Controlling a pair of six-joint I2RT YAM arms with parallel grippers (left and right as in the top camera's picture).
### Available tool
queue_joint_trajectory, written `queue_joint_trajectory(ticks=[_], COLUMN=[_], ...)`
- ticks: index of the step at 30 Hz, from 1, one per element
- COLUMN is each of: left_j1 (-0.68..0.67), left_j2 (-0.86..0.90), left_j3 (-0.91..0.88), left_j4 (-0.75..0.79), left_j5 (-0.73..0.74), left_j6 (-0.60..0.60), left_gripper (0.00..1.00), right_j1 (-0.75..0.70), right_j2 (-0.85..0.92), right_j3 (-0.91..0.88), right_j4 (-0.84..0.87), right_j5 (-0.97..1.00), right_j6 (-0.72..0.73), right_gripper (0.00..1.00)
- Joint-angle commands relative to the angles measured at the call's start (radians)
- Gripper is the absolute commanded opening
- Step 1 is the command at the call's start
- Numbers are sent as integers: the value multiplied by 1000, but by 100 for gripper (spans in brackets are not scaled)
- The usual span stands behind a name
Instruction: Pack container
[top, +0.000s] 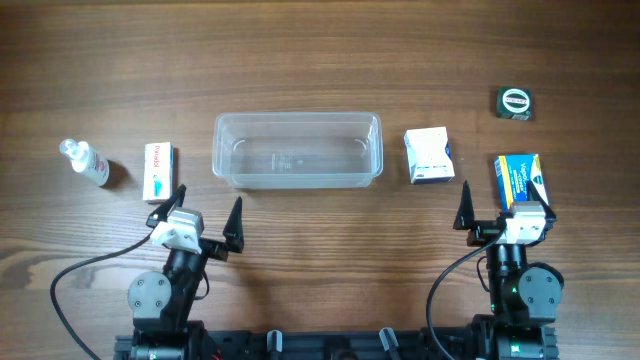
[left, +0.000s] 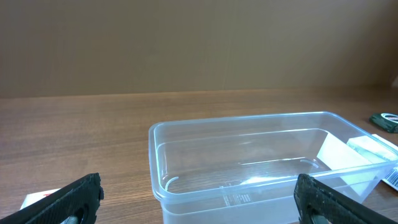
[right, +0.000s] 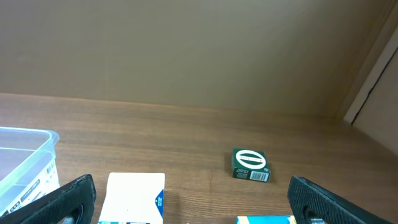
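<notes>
The clear plastic container (top: 297, 150) stands empty at the table's middle; it also shows in the left wrist view (left: 249, 162) and at the left edge of the right wrist view (right: 22, 165). My left gripper (top: 208, 222) is open and empty, in front of the container's left part. My right gripper (top: 503, 212) is open and empty, just in front of a blue and yellow box (top: 519, 180). A white and blue box (top: 428, 155) lies right of the container and shows in the right wrist view (right: 134, 196).
A small clear bottle (top: 85, 162) lies at the far left. A white and red box (top: 159, 170) lies beside it. A small dark green box (top: 514, 102) sits at the back right, also in the right wrist view (right: 250, 165).
</notes>
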Motion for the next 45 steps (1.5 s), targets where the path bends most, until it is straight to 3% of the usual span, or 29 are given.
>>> queue_joint_trajectory(ticks=[1, 4, 5, 9, 12, 14, 16, 19, 21, 22, 25, 28, 31, 35, 45], left_j1=[5, 5, 5, 5, 5, 5, 5, 5, 5, 5, 5, 5, 5, 5, 5], left_j2=[-10, -10, -10, -10, -10, -10, -10, -10, -10, -10, -10, -10, -10, -10, -10], left_j3=[-5, -5, -5, -5, -5, -5, -5, -5, -5, -5, -5, -5, -5, -5, -5], left_j4=[-4, -4, -4, -4, -3, -3, -4, -3, -4, -3, -3, -4, -3, -4, -3], left_j5=[-10, -10, -10, -10, -10, -10, -10, -10, -10, -10, -10, -10, -10, -10, -10], left_j6=[16, 16, 16, 16, 16, 16, 16, 16, 16, 16, 16, 16, 16, 16, 16], left_gripper=[100, 100, 100, 100, 100, 100, 100, 100, 100, 100, 100, 100, 100, 100, 100], right_j1=[4, 4, 4, 4, 4, 4, 4, 4, 4, 4, 4, 4, 4, 4, 40], right_j2=[-5, -5, -5, 2, 42, 56, 58, 85, 201, 328, 597, 984, 1227, 1336, 1665], right_j3=[-1, -1, -1, -1, -1, -1, 8, 135, 281, 395, 619, 966, 1176, 1205, 1200], right_j4=[-1, -2, -2, -2, 7, 34, 97, 96, 20, -79, -286, -563, -724, -748, -723], right_j5=[-51, -51, -51, -63, -136, -258, -386, -369, -322, -319, -287, -286, -286, -213, -128], right_j6=[118, 177, 254, 825, 952, 916, 776, 644, 514, 406, 320, 214, 152, 52, 125], right_gripper=[100, 100, 100, 100, 100, 100, 100, 100, 100, 100, 100, 100, 100, 100, 100])
